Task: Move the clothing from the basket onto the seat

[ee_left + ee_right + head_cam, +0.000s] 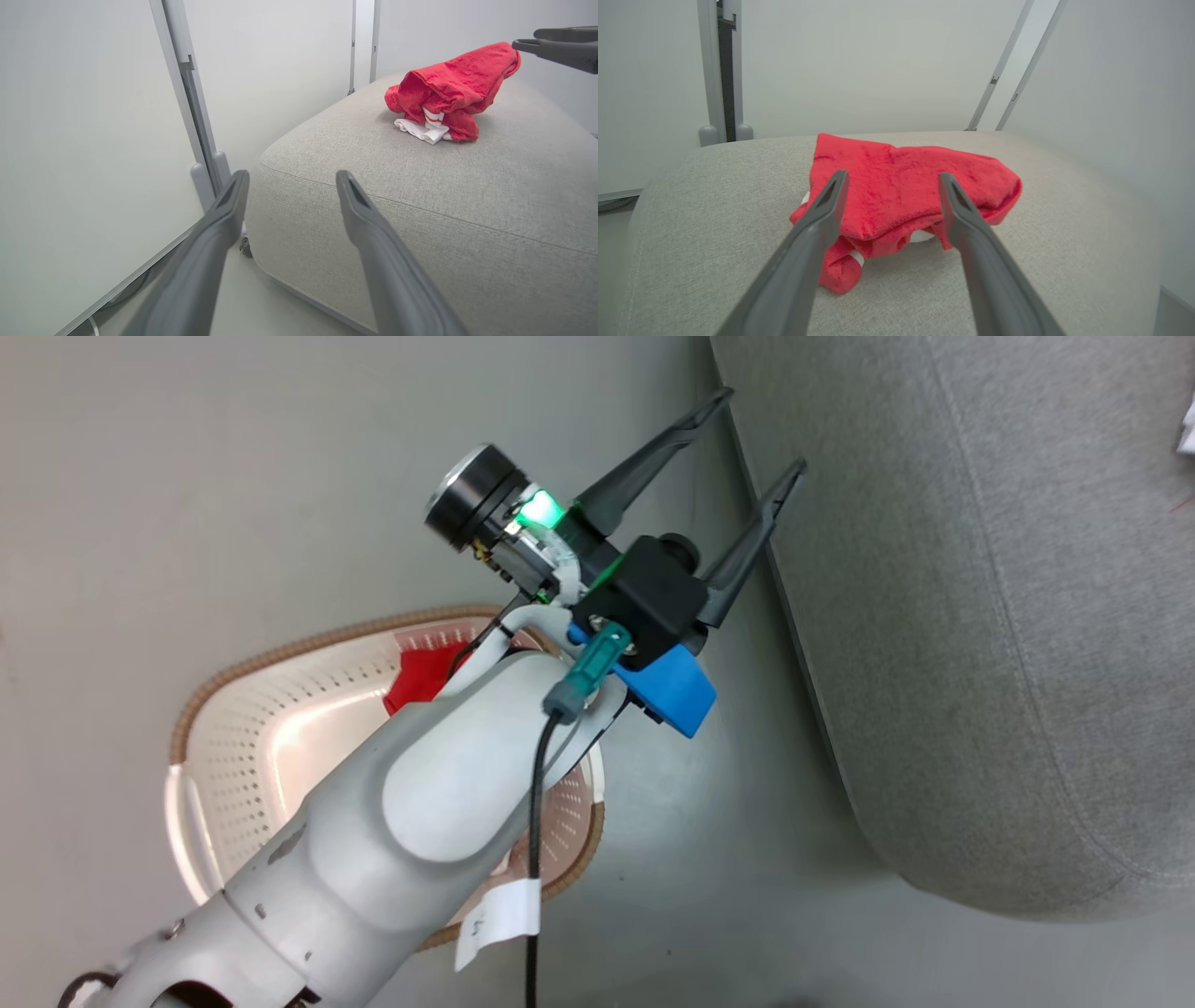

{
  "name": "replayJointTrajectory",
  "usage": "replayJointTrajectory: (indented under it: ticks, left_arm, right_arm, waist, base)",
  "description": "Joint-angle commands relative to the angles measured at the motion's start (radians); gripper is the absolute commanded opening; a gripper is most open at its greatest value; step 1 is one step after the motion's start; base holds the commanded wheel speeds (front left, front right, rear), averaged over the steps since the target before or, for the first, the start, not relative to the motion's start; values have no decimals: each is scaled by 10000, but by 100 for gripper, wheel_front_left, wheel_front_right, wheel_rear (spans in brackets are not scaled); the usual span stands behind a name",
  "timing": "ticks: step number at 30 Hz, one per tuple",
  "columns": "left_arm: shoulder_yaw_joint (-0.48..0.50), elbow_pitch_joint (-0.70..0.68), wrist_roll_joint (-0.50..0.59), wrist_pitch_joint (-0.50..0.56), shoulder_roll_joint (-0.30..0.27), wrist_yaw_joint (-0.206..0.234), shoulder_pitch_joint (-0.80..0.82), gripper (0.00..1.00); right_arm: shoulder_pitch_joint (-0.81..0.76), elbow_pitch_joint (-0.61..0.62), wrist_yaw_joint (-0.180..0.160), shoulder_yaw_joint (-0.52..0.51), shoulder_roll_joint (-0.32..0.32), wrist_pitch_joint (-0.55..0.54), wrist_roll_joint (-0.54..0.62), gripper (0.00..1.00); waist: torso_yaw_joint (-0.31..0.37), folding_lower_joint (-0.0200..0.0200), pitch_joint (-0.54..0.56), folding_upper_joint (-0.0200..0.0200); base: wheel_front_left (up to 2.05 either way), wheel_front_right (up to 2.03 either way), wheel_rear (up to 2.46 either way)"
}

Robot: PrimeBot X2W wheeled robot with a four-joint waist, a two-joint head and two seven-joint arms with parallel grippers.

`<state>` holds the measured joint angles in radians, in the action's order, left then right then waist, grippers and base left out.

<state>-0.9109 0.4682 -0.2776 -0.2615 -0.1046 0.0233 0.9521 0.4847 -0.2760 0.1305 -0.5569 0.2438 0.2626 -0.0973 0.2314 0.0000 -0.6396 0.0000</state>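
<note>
A red garment of the clothing (448,88) with white trim lies crumpled on the grey seat (420,196). My right gripper (892,176) hovers open just over that clothing (896,158), holding nothing; its fingertips (518,45) appear in front of the garment's middle. My left gripper (761,429) is open and empty beside the seat's edge (980,616), above the floor. The left forearm covers much of the cream basket (280,658), where another red piece of clothing (420,677) peeks out.
Grey floor (233,476) lies between basket and seat. White wall panels with grey metal posts (187,93) stand behind the seat (714,210). A small caster (246,247) sits under the seat's corner.
</note>
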Motion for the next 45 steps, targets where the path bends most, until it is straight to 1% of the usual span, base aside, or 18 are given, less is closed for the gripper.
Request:
replayJointTrajectory:
  ticks: [1, 6, 10, 13, 17, 24, 27, 38, 45]
  left_arm:
    - [247, -209, -56, -42, -71, 145, -282, 100]
    - [1119, -735, -178, -46, -265, 423, -1208, 100]
    - [1874, -1097, -134, -46, -384, 610, -1928, 100]
    - [2467, -1375, -31, -47, -423, 727, -2458, 100]
    - [3306, -1679, 83, -41, -455, 804, -3183, 100]
    - [4730, -2136, 371, -39, -461, 853, -4575, 100]
    - [5206, -2266, 545, -41, -414, 784, -5180, 100]
    - [6512, -2565, 1051, -41, -223, 486, -6893, 100]
    - [7067, -2605, 1338, -41, -2, 133, -7763, 100]
  right_arm:
    - [-325, 311, 3, 237, -130, 35, 126, 100]
    - [-718, 941, 3, 1375, -181, 35, 200, 100]
    - [-909, 1242, 3, 2364, -242, 35, 219, 100]
    - [-916, 1368, 3, 3015, -172, 37, 232, 100]
    - [-977, 1470, 3, 3725, -139, 35, 224, 100]
    - [-1282, 1465, 3, 4698, -460, 35, 172, 100]
    - [-1510, 1335, 3, 5085, -605, 35, 100, 100]
    - [-2579, 1189, 3, 5363, -1216, 35, 14, 100]
    - [-3354, 1086, 3, 5322, -1482, 35, -75, 100]
  waist:
    - [-183, 0, 695, 0]
    - [-535, 0, 1549, 0]
    - [-862, 0, 2102, 0]
    - [-1121, 0, 2485, 0]
    - [-1462, 0, 3030, 0]
    - [-1945, 0, 3910, 0]
    - [-2099, 0, 4235, 0]
    - [-2439, 0, 5051, 0]
    - [-2573, 0, 5568, 0]
  base:
    - [0, 0, 0]
    - [0, 0, 0]
    - [0, 0, 0]
    - [0, 0, 0]
    - [0, 0, 0]
    - [0, 0, 0]
    - [0, 0, 0]
    - [0, 0, 0]
    - [0, 0, 0]
